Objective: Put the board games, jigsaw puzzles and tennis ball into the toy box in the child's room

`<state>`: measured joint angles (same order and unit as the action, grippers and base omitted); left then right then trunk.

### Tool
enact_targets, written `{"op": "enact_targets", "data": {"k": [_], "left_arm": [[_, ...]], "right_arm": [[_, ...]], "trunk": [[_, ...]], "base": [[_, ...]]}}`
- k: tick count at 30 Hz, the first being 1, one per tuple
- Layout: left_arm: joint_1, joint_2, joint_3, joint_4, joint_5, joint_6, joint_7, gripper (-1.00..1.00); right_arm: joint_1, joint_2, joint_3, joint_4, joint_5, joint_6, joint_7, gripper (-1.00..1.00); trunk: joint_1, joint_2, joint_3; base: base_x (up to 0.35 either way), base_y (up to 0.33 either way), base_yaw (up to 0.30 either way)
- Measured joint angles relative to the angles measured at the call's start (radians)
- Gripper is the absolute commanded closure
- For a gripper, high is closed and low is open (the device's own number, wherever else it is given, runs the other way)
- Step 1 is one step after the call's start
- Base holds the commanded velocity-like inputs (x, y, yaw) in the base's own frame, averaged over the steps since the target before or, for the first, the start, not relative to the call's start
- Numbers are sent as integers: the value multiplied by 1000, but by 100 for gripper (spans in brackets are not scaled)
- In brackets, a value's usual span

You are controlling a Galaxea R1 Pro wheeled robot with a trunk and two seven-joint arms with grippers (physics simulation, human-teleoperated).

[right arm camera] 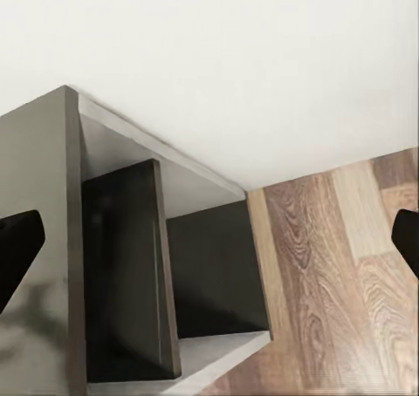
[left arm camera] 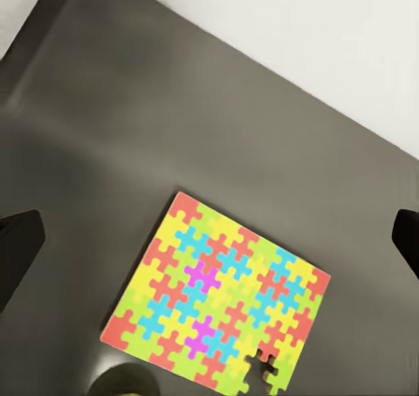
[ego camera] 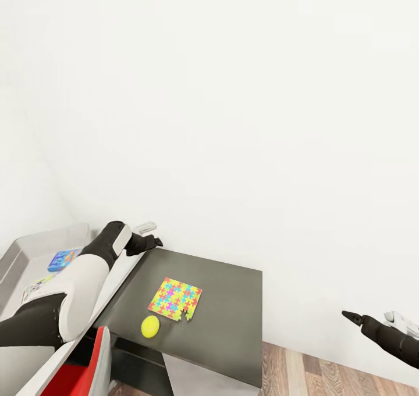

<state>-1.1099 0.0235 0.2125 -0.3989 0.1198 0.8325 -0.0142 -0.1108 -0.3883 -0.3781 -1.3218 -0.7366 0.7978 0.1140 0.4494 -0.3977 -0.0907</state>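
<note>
Risk assessment: the jigsaw puzzle (ego camera: 174, 299) is lying flat on the dark grey cabinet (ego camera: 233, 279), so the fingertips are having no edge to get under; a descent straight onto the slab is likely to be pushing it along the surface rather than lifting it. One piece near the puzzle's front corner away from the tennis ball (ego camera: 150, 325) is sitting slightly detached and may be separating during a grasp. The tennis ball is resting just beside the other front corner, near the cabinet's front edge, and any sliding of the puzzle is likely to be nudging it off onto the floor.

The left claw (ego camera: 152, 235) is hovering above the cabinet's far corner, next to the wall; in the left wrist view its fingers are showing spread wide, with nothing between them and the puzzle below. The right claw (ego camera: 351, 315) is hanging well clear of the cabinet, over the wooden floor (ego camera: 326, 373), also spread and empty.

Container status: the toy box (ego camera: 29, 248), a light grey bin, is standing on the tabletop beside the cabinet. It is holding a light blue board game (ego camera: 63, 259) and a second flat printed item (ego camera: 36, 287), partly hidden by the left arm
</note>
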Motion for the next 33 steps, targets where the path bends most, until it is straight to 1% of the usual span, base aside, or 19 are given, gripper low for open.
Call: {"op": "enact_targets", "data": {"k": [1,2,5,10,11,17,33], "left_arm": [[0,0,0,0,0,0,0,-100],[0,-1,-16,2,0,-3,2,-100],[-1,-2,-45,5,0,-11,3,-100],[-1,-3,-88,10,1,-38,5,-100],[-1,-3,-92,12,1,-41,5,-100],[-1,-4,-106,25,1,-56,5,-100],[0,-8,-110,44,0,-102,4,-100]], "right_arm": [[0,0,0,0,0,0,0,-100],[0,0,14,-5,0,-1,-19,-100],[0,0,29,-10,0,-1,-39,-100],[0,-1,40,-13,2,0,-54,-100],[0,-1,41,-14,2,1,-55,-100],[0,-1,43,-13,2,2,-59,-100],[-1,-1,44,-7,2,1,-60,-100]], "trunk": [[0,0,0],[0,0,0],[0,0,0],[0,0,-2],[0,0,-3],[0,0,-11],[0,0,-37]], "base": [[0,0,0],[0,0,0],[0,0,0],[0,0,0],[0,0,0],[0,0,0],[0,0,0]]}}
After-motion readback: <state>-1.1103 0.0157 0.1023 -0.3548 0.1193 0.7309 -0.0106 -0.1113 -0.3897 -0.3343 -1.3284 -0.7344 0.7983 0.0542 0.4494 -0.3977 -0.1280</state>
